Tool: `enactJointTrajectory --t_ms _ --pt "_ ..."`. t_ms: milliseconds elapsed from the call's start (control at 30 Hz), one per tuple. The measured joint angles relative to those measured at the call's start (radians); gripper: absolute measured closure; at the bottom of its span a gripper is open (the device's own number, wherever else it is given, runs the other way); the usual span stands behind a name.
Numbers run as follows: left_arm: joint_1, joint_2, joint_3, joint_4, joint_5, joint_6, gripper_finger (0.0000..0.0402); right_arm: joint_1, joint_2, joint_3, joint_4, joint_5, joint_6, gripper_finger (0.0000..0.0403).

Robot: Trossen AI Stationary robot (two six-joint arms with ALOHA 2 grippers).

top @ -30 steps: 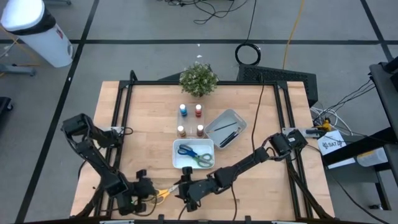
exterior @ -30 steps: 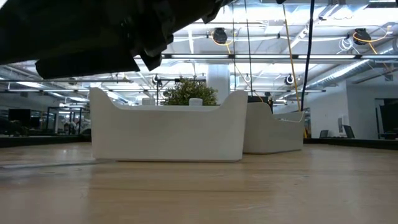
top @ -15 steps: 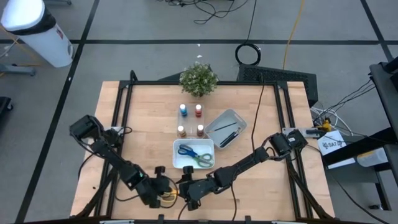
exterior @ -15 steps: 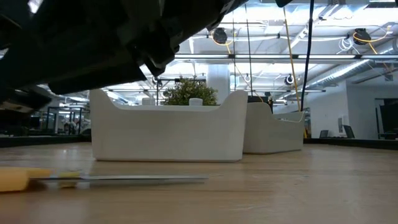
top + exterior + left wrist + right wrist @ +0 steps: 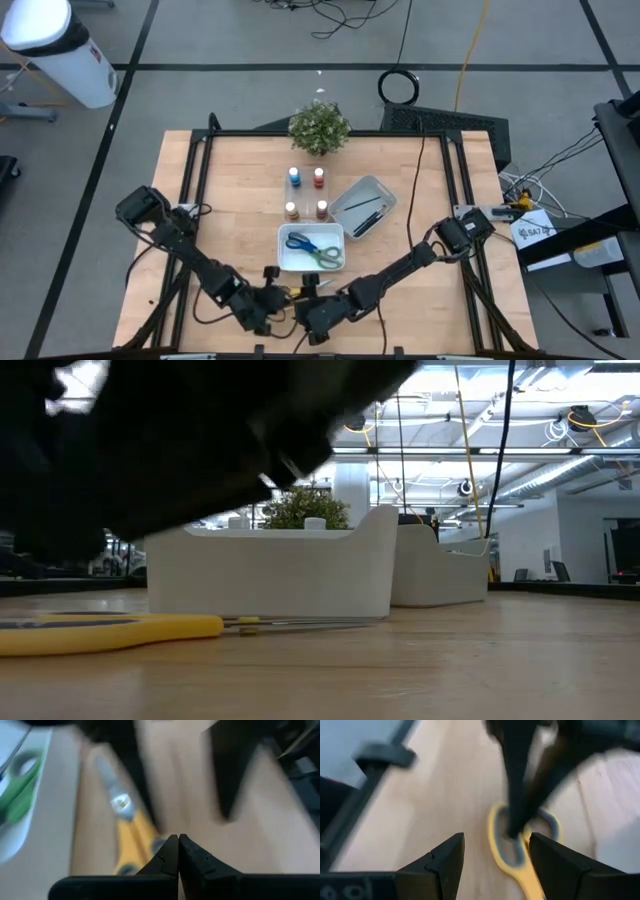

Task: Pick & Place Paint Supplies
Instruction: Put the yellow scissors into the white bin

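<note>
Yellow-handled scissors (image 5: pixel 290 294) lie flat on the wooden table near its front edge, just in front of the white tray (image 5: pixel 283 262); the low view shows their handle (image 5: pixel 110 632) and blades (image 5: pixel 300 623). My left gripper (image 5: pixel 272 300) is shut, its tips at the scissors' handle. My right gripper (image 5: pixel 310 312) stands open just right of the scissors, with nothing between its fingers (image 5: pixel 445 862). Green-handled scissors (image 5: pixel 327 256) and blue-handled scissors (image 5: pixel 297 241) lie in the white tray. My left gripper's shut fingertips (image 5: pixel 512 827) hover above the yellow scissors' handle (image 5: pixel 495 837). They are clear of the ring, they do not pinch it. The scissors lie flat on the table, blades (image 5: pixel 107 775) pointing away from the fingers.
Four small paint bottles (image 5: pixel 307 192) stand behind the white tray. A grey tray (image 5: pixel 385 190) with dark brushes (image 5: pixel 366 208) lies to their right. A potted plant (image 5: pixel 320 128) stands at the far edge. Black frame rails run along both table sides.
My left gripper has swept along the near edge toward the table's right, rolling its wrist, still shut. The yellow scissors have slid flat along the table with it and now lie in front of the white tray.
</note>
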Motion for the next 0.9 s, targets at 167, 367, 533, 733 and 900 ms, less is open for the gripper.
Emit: enactJointTrajectory --t_ms 167,367,533,733,900 --pt "-0.035 -0.002 0.062 -0.048 0.041 0.017 0.0384 -0.010 0.000 0.000 -0.094 0.022 0.003 0.0193" --pt "-0.097 -0.003 0.096 -0.129 0.044 -0.018 0.0387 -0.042 0.000 0.000 -0.178 0.021 0.049 0.0193" --pt "-0.123 -0.003 0.101 -0.137 0.045 -0.021 0.0395 -0.059 0.000 -0.002 -0.206 0.018 0.052 0.0193" --pt "-0.120 -0.004 0.101 -0.138 0.045 -0.027 0.0372 -0.075 -0.007 -0.070 -0.165 -0.079 0.088 0.0193" --pt "-0.113 -0.004 0.101 -0.141 0.051 -0.036 0.0379 -0.076 -0.010 -0.139 -0.112 -0.081 0.115 0.0194"
